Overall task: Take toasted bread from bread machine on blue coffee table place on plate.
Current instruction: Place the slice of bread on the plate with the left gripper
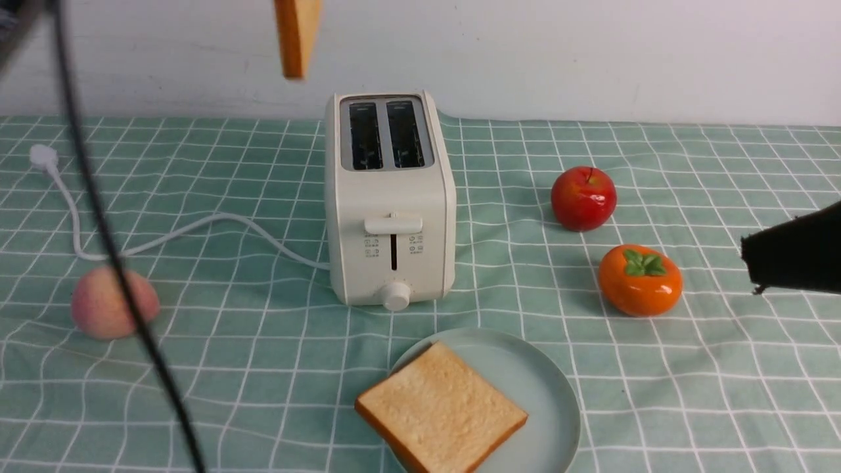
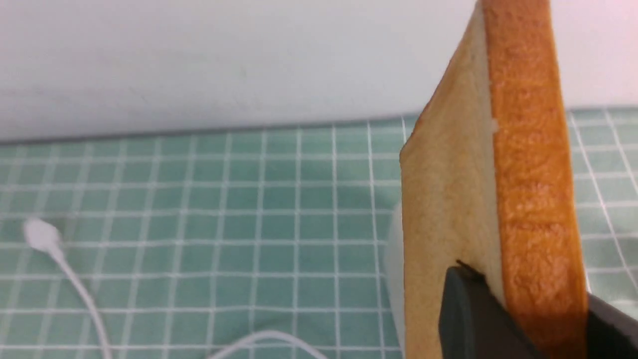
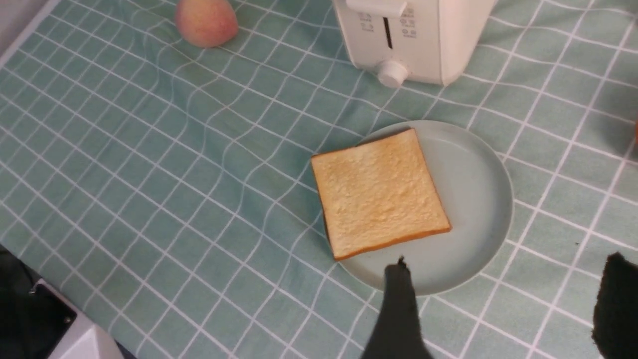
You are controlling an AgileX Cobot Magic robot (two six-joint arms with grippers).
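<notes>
One slice of toasted bread [image 1: 297,36] hangs upright high above the blue coffee table [image 1: 217,368], left of the bread machine [image 1: 389,197]. In the left wrist view this slice [image 2: 528,174] is pinched between the dark fingers [image 2: 466,324] of my left gripper [image 2: 541,324], which is shut on it. Both slots of the bread machine look empty. A second slice [image 1: 440,410] lies flat on the plate [image 1: 548,394] in front of the machine. My right gripper [image 3: 508,260] hovers open and empty beside the plate [image 3: 473,189]; its dark finger [image 1: 792,256] shows at the right edge.
A red apple [image 1: 583,198] and an orange persimmon [image 1: 639,280] sit right of the bread machine. A peach [image 1: 113,302] lies at the left, near the white cord [image 1: 197,230] and its plug [image 1: 43,157]. A black cable [image 1: 112,256] crosses the left foreground.
</notes>
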